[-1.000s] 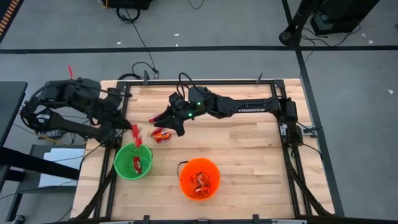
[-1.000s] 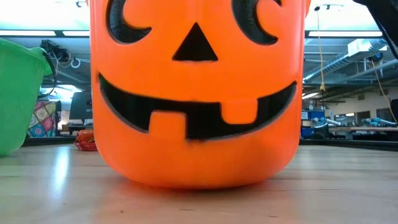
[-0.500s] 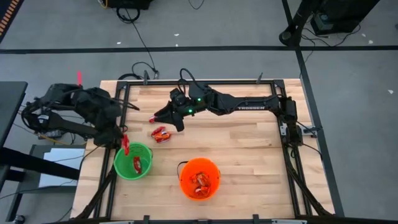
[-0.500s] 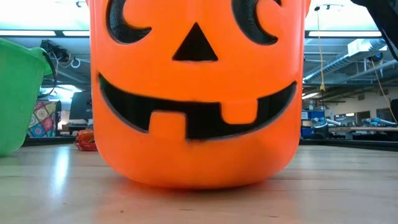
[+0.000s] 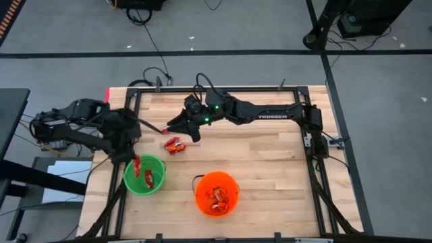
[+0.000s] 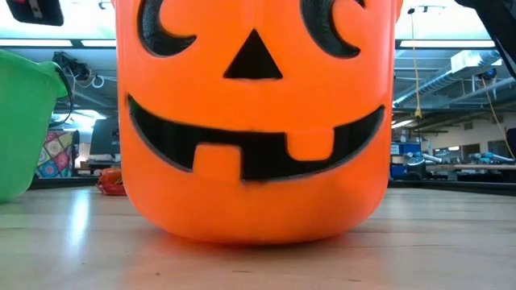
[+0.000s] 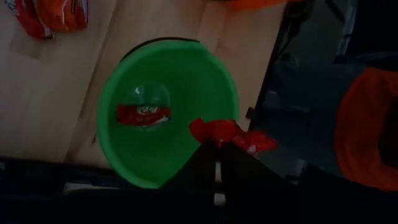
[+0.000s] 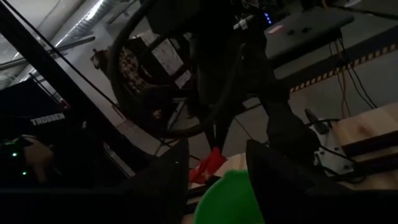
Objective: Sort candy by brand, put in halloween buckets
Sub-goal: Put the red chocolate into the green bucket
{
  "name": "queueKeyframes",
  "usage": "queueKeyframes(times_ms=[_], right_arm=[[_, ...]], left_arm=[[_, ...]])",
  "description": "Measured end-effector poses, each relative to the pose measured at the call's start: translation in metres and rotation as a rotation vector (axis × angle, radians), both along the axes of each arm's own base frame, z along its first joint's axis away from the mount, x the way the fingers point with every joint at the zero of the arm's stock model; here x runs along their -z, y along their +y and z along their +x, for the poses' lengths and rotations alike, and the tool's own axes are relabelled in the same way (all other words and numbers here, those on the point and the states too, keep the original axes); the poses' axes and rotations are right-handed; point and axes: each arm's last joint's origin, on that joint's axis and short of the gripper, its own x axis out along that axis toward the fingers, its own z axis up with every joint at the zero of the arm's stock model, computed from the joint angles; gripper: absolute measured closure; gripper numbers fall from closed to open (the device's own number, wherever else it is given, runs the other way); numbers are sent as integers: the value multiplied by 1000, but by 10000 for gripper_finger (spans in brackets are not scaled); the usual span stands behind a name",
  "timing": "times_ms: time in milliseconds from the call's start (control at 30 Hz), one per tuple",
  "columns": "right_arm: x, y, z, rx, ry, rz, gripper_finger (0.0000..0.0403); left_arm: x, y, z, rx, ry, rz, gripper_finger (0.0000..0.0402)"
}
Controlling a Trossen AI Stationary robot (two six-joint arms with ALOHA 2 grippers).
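From above, my left gripper [image 5: 136, 164] hangs at the nine o'clock rim of the green bucket [image 5: 144, 187], jaws pinched on a red candy [image 5: 137, 165]; one red piece [image 5: 148, 178] already lies inside. My right gripper [image 5: 177, 123] waits near the table's twelve o'clock side, just beyond the small candy pile [image 5: 175, 145]; whether its fingers are apart I cannot tell from here. The orange bucket [image 5: 216, 206], between three and four o'clock of the green one, holds several wrapped pieces. At table height the orange bucket's [image 6: 254, 121] jack-o'-lantern face fills nearly everything, the green bucket's [image 6: 24, 121] wall showing at nine o'clock and a bit of the pile [image 6: 111, 182] peeking between them. Through my left wrist camera the jaws stay closed around the red candy [image 7: 227, 132], which seems to sit right over the green bucket's [image 7: 118, 158] rim rather than its middle, though the dim picture makes that hard to judge. So I should carry it inward, over the piece [image 7: 143, 114] lying on the bottom, before letting go, or it may catch the rim and fall outside. My right wrist camera shows dark, partly open fingers [image 8: 165, 180], with a red candy and the green rim [image 8: 227, 199] in view between them.
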Motion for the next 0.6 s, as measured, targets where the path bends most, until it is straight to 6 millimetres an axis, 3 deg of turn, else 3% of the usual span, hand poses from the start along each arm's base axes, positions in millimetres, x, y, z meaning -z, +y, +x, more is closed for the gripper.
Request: queueKeyframes(times_ms=[367, 467, 600], right_arm=[[0, 0, 0, -14, 0, 1, 233], [0, 1, 0, -20, 0, 1, 233], [0, 1, 0, -37, 0, 2, 233]], left_arm=[[-14, -1, -1, -27, -213, -77, 232], [-13, 2, -3, -55, -225, 32, 221], [-8, 10, 0, -122, -212, 325, 221]])
